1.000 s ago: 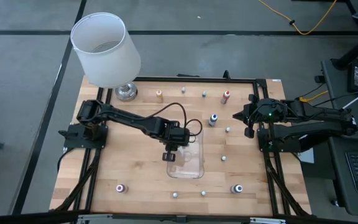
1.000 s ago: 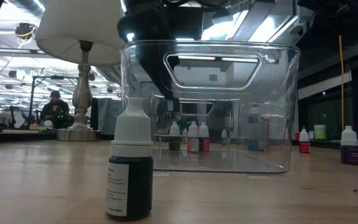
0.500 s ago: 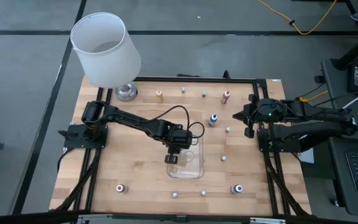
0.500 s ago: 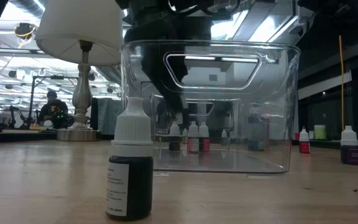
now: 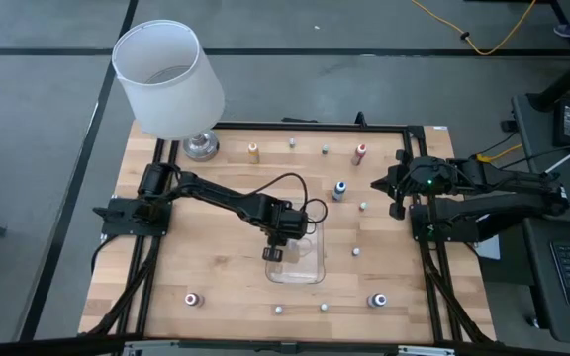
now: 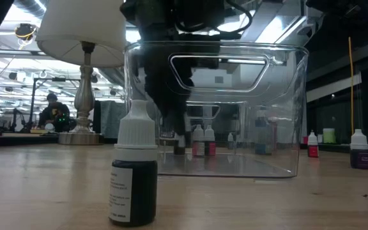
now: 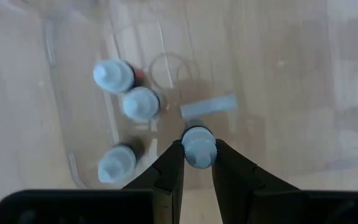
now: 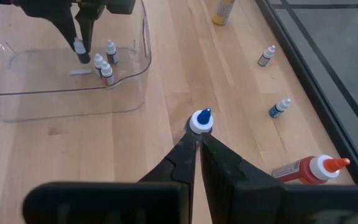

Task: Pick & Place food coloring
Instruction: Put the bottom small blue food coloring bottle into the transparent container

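My left gripper [image 7: 198, 149] is inside the clear plastic tray [image 5: 310, 269], shut on a small food coloring bottle [image 7: 197, 142] with a pale cap. Three more small bottles [image 7: 140, 103] stand upright on the tray's floor beside it. My right gripper [image 8: 197, 144] is shut and empty at the table's right side [image 5: 396, 195]. It points toward a blue-capped bottle [image 8: 201, 120] that stands apart from it on the table [image 5: 339, 188]. My left gripper pinches the bottle at its cap [image 7: 197, 154] between its two fingers [image 7: 169, 171]. The fingers come from above and point down into the tray. The bottle hangs upright below them. I cannot tell whether its base touches the tray's floor.
Several loose bottles stand about the wooden table: an orange one [image 5: 253, 151] and a red one [image 5: 360, 153] at the far side, a pink one [image 5: 193, 299] near left, and a dark one [image 6: 134, 182] close to the low camera. A lamp [image 5: 169, 79] stands at the far left.
My left gripper has gone down into the tray with the bottle, which stays upright between its fingers. It has also shifted a little toward the table's right edge.
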